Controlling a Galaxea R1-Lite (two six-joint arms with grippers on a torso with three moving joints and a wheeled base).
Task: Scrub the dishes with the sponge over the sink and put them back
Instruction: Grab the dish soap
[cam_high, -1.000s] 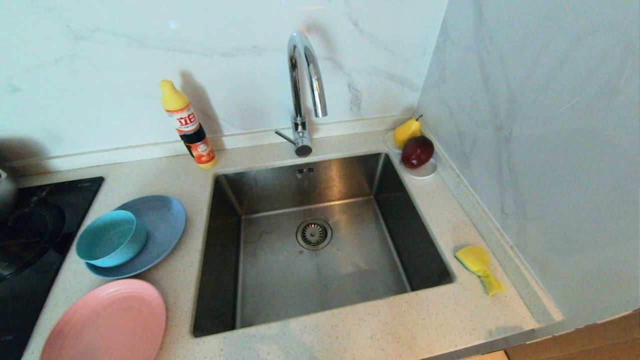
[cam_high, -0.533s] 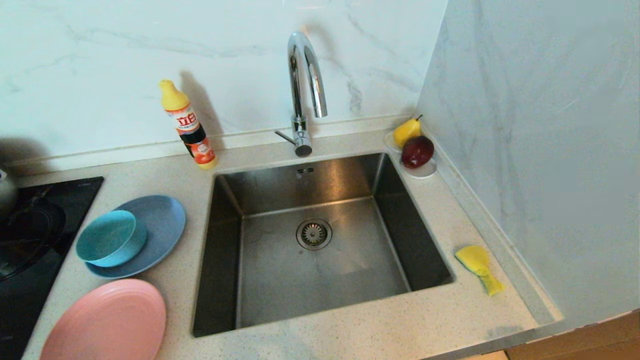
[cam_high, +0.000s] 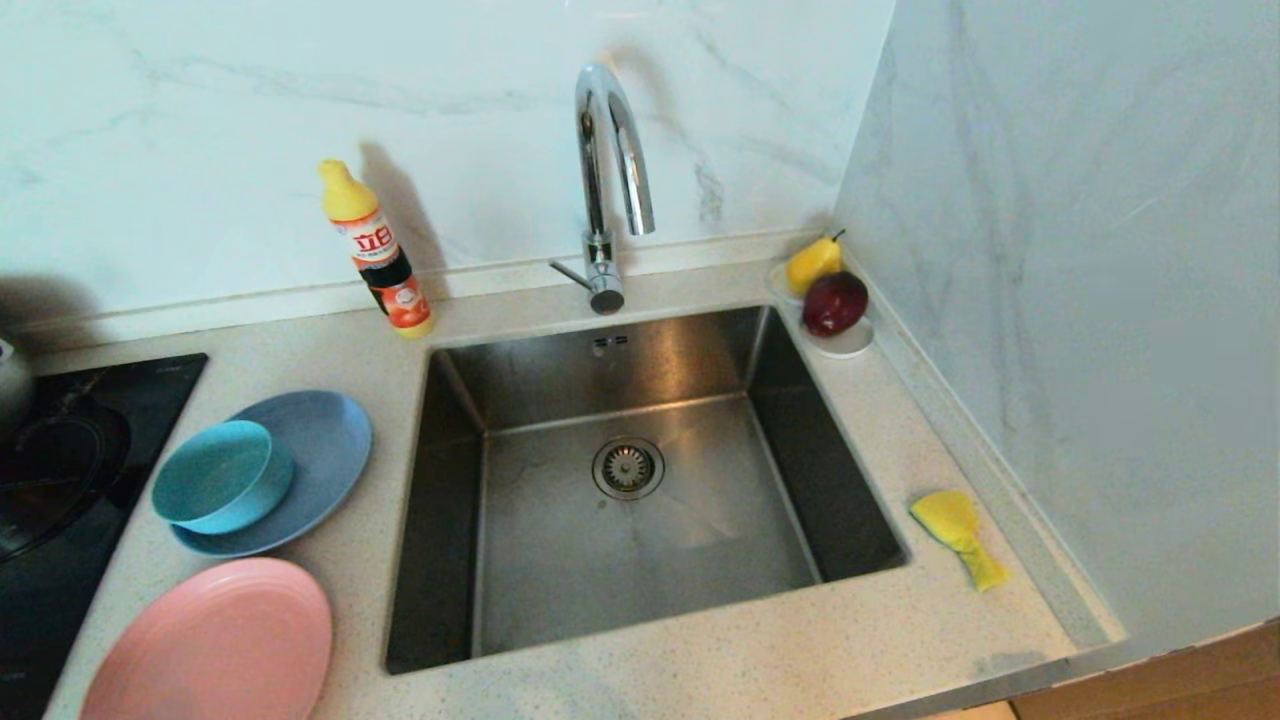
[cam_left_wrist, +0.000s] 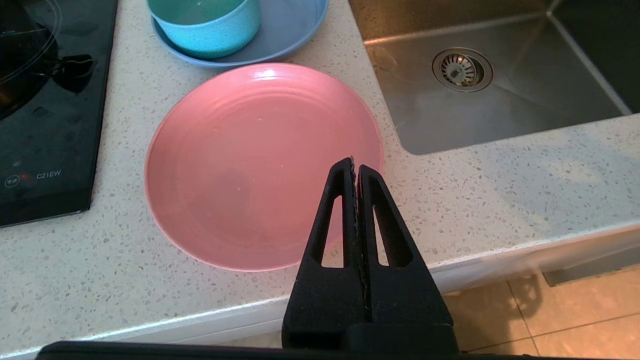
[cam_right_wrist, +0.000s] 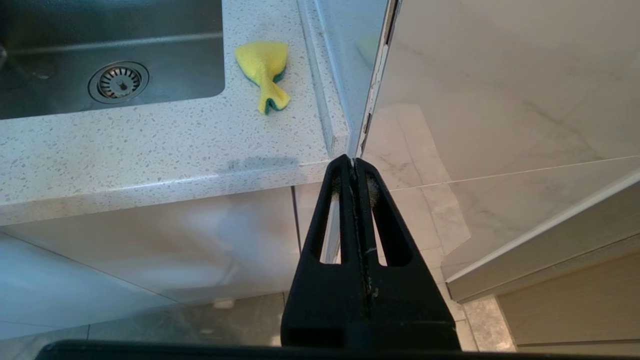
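The stainless steel sink (cam_high: 640, 480) is set into the middle of the speckled worktop (cam_high: 700, 660), its round strainer drain (cam_high: 627, 467) bare and nothing lying in the basin. On the worktop's left part, between the sink and the black stovetop (cam_high: 60, 470), the teal bowl (cam_high: 220, 475) sits inside the grey-blue plate (cam_high: 310, 450), toward that plate's left side. The pink plate (cam_high: 215, 645) lies flat near the worktop's front left edge, just in front of the grey-blue plate and apart from it. The yellow sponge (cam_high: 955, 530), pinched into a twisted shape with its green layer showing at the narrow end, lies on the narrow strip of worktop right of the sink, close to the side wall.

At the back edge a chrome tap (cam_high: 610, 180) arches over the basin, with an orange dish soap bottle (cam_high: 378, 250) leaning to its left. In the back right corner a small white saucer (cam_high: 850, 345) carries a yellow pear (cam_high: 812, 262) and a dark red apple (cam_high: 835, 303).

The left claw (cam_left_wrist: 355, 162) hangs above the near rim of the pink plate at the worktop's front edge, its fingers pressed together and holding nothing. The right claw (cam_right_wrist: 353, 161) hangs out past the worktop's front right corner, over the floor, likewise closed and empty, well apart from the sponge.
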